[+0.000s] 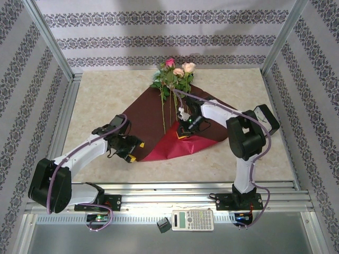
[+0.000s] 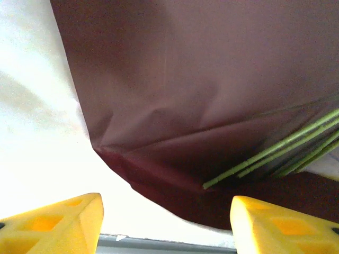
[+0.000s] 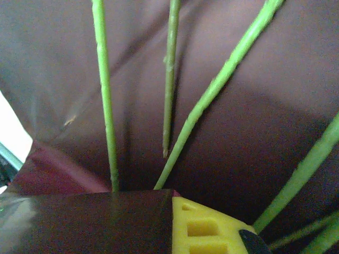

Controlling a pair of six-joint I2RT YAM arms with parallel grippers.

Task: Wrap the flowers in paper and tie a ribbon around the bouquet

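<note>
Your right gripper (image 1: pixel 185 123) pinched the paper (image 1: pixel 145 114) flap; your left gripper (image 1: pixel 133 150) hovered spread at its seven-o'clock corner. You needed to draw the flap snugly over the flowers (image 1: pixel 170 79).

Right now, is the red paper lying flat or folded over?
Partly folded. The paper lies mostly spread under the flowers, but its near corner is turned up, showing a brighter red face.

The top external camera looks down from above and behind the arm bases, taking in the whole beige marbled table (image 1: pixel 106 95). The left wrist camera sits low and close, facing the large dark crimson paper sheet (image 2: pixel 212 79). The right wrist camera is nearer still. Both wrist views share the thin green flower stems (image 3: pixel 104 106) lying on that sheet.
</note>
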